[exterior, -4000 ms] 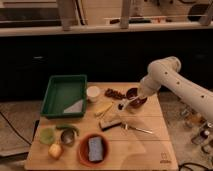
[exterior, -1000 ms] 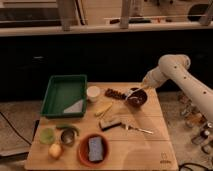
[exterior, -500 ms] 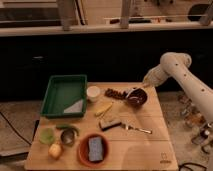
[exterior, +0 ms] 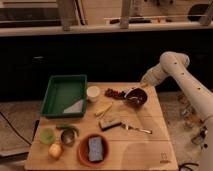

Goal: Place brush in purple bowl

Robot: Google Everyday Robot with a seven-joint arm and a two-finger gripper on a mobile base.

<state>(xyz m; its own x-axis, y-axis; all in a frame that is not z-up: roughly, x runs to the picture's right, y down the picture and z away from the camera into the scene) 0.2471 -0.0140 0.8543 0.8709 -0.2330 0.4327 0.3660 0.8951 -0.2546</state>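
One camera takes in the whole scene: a wooden table [exterior: 150,145] before a dark counter, with the white arm [exterior: 182,82] reaching in from the right.

The gripper [exterior: 145,83] hangs just above and to the right of the purple bowl [exterior: 136,97], over the table's far right part. How far it is parted cannot be told, nor can it be seen whether anything is in its hold.

At the purple bowl is what seems to be the brush [exterior: 131,97], whether still gripped or not; a pale streak, likely its handle, shows across the dark interior. Judging by this, the placing looks nearly done, and the gripper's spot beside the rim fits a release position that keeps clear of the bowl's wall.

Just left of the bowl sits a dark reddish cluster [exterior: 114,93], too blurred to name, and further left a white cup [exterior: 93,93] stands beside the green tray [exterior: 59,87]. A yellowish item [exterior: 104,108] lies near the centre, with the dark block [exterior: 110,123] and the silver fork [exterior: 137,129] below it. Along the near edge stand the orange-brown bowl [exterior: 80,155] holding a bluish sponge [exterior: 95,148], a green cup [exterior: 47,135], a small dark container [exterior: 67,136] and a yellow fruit [exterior: 55,149]. All of these are well apart from the bowl, so lifting away should disturb nothing.
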